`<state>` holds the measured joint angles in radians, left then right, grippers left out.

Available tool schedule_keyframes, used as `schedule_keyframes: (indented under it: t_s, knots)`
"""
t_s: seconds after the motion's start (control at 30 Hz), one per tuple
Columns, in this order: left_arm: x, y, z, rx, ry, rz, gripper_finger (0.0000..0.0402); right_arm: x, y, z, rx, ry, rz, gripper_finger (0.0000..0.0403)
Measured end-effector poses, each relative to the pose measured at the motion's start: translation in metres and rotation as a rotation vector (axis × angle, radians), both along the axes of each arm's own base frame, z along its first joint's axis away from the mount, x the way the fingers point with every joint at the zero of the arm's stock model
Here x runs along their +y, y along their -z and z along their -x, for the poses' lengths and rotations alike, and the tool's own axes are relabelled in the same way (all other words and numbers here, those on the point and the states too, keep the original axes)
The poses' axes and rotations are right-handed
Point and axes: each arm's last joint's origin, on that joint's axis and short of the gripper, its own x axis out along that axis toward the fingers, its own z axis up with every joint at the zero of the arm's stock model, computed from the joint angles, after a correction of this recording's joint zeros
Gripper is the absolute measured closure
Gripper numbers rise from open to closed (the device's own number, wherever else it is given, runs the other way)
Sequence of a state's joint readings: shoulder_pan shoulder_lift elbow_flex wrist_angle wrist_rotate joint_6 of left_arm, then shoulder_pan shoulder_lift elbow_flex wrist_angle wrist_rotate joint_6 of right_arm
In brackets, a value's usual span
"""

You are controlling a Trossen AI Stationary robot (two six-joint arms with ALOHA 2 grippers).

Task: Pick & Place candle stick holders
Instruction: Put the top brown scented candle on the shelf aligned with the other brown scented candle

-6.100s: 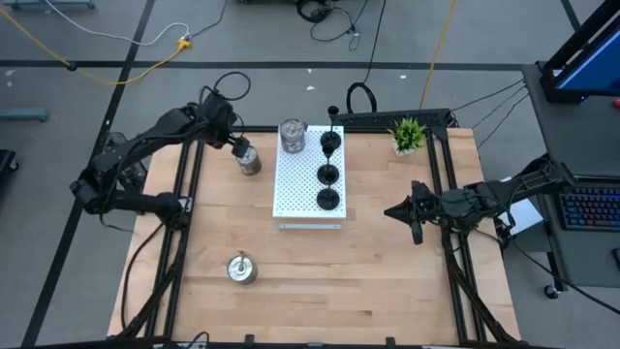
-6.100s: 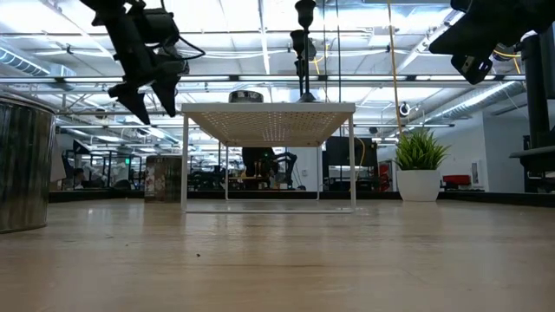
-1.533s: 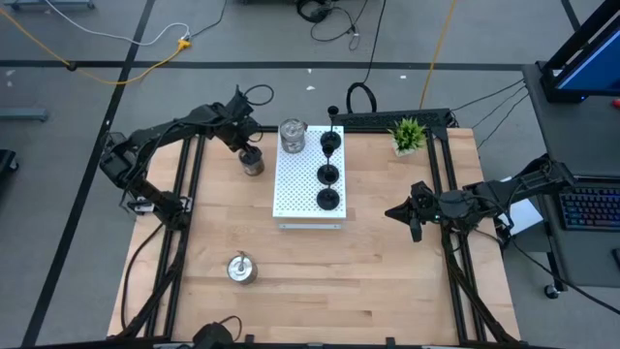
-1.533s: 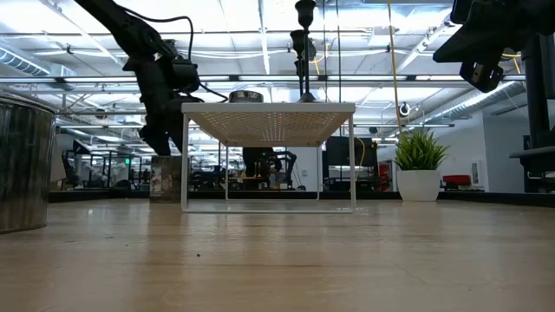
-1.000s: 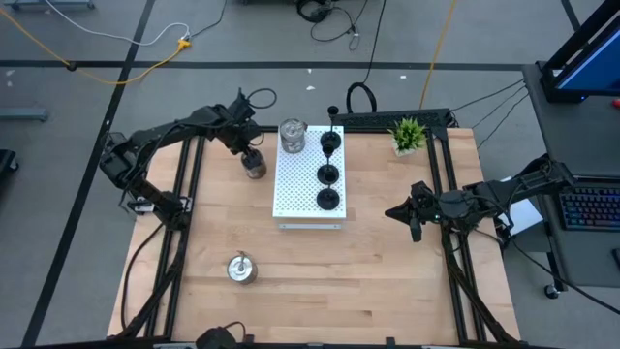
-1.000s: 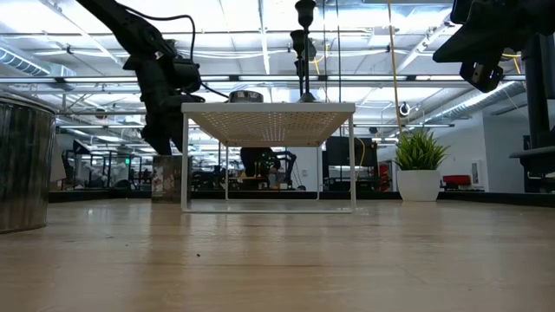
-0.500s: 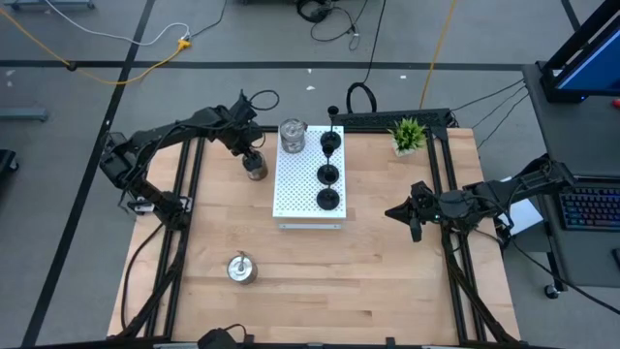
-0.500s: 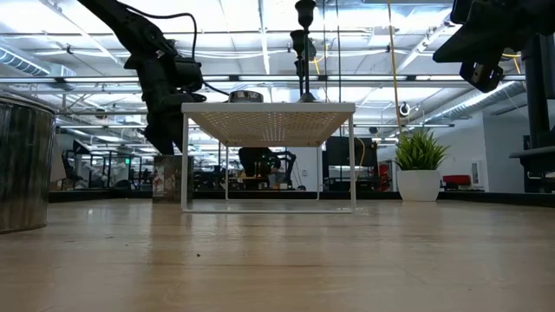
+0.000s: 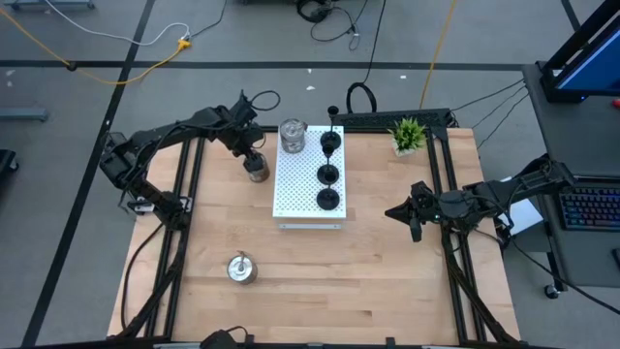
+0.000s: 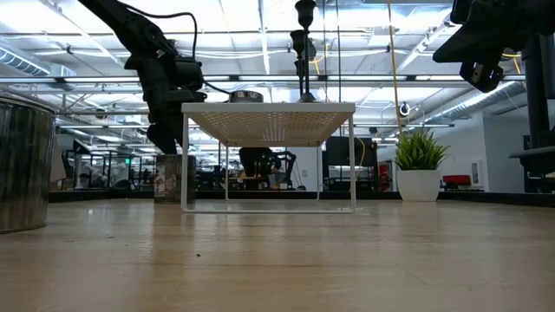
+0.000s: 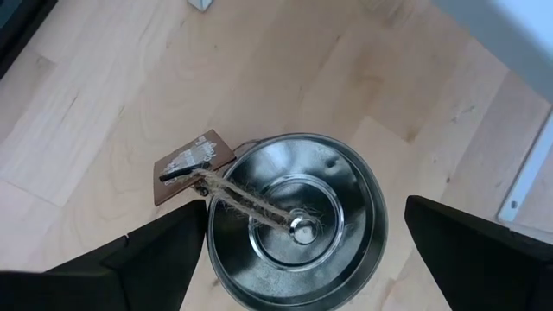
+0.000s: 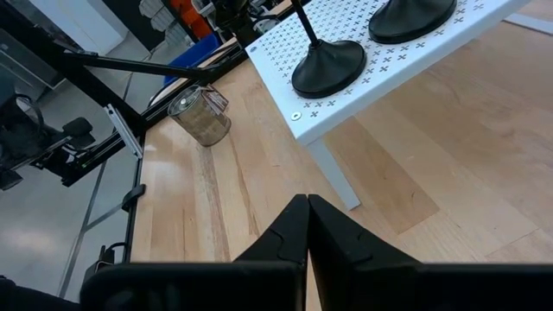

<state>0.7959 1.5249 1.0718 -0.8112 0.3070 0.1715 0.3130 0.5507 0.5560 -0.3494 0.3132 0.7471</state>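
The left pincer [image 9: 254, 160] has dropped from well above the far-left silver holder [image 9: 257, 170] to straddle it, and over the last second it has barely shifted. Its fingers [image 11: 147, 259] stand wide, one on each side of the holder [image 11: 294, 220], apart from the rim. To my eye the approach is finished and only the squeeze remains before a lift.

That holder is a shiny metal cup, round, with a small stud at the middle of its floor. A rough twine cord runs from there over the rim to a brown card tag [image 11: 192, 162] hanging above the pale wood surface [image 9: 378, 271].

A second silver holder [image 9: 293, 135] sits on the far end of the white perforated board [image 9: 295, 189], beside three matte black holders [image 9: 328, 174] with round bases and thin stems, set in a row. A third silver holder [image 9: 240, 269] stands alone near the front left.

The right pincer [image 9: 415, 221] waits at the right edge, fingers pressed together, holding nothing, unmoved. A green plant [image 9: 408, 134] sits at the far right.
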Motion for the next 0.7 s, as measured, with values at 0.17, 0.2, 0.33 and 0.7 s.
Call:
schedule_keyframes:
  t_s: [0.17, 0.2, 0.33, 0.7]
  knots:
    - [0.0, 0.0, 0.0, 0.005, -0.004, -0.008, 0.0002, 0.0, 0.0, 0.0, 0.001, 0.0, 0.0, 0.0403]
    - [0.0, -0.001, 0.001, 0.013, -0.013, -0.017, 0.0002, 0.0, 0.0, 0.0, 0.001, 0.0, 0.0, 0.0403]
    - [-0.004, -0.007, 0.0, 0.014, -0.02, -0.041, 0.0002, 0.0, 0.0, 0.0, 0.0, 0.001, 0.001, 0.0403]
    - [-0.02, -0.015, -0.004, 0.067, -0.025, -0.107, 0.0002, -0.006, 0.0, -0.001, 0.001, 0.042, 0.006, 0.0403]
